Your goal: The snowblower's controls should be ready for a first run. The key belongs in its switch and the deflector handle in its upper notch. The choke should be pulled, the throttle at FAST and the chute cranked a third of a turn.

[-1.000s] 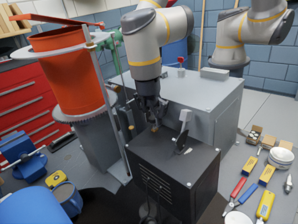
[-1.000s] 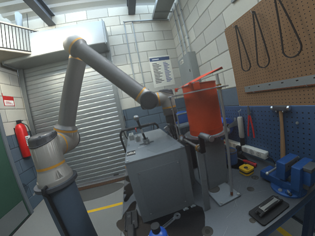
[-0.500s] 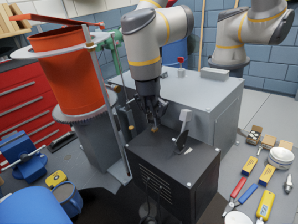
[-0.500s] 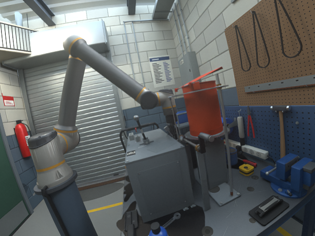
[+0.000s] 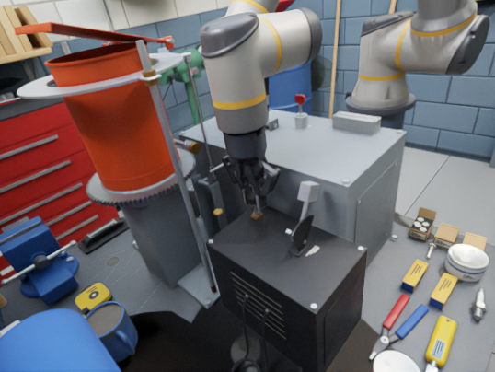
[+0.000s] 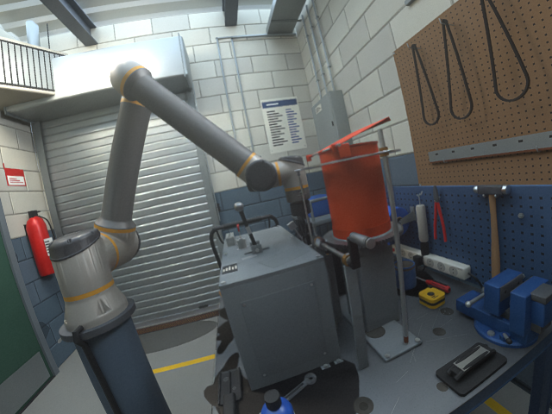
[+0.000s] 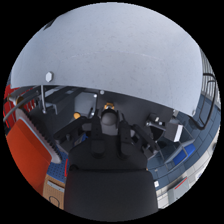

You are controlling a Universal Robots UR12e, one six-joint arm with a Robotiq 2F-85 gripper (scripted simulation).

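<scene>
The choke knob, a small black knob on a thin stem, stands on the back edge of the black engine box. To its right on the same box is the throttle lever with a pale square grip above a dark sector plate. A red-topped key stands on the grey housing behind. The orange chute rises on the left on a toothed ring, with a brass-ended crank beside it. My gripper points down over the box's back edge and is closed on the choke knob.
Behind the black box the grey housing fills the middle, and the arm's base column stands beyond it. Small boxes, pliers and a spark plug lie on the bench at right. A blue vice and a tape measure sit at left.
</scene>
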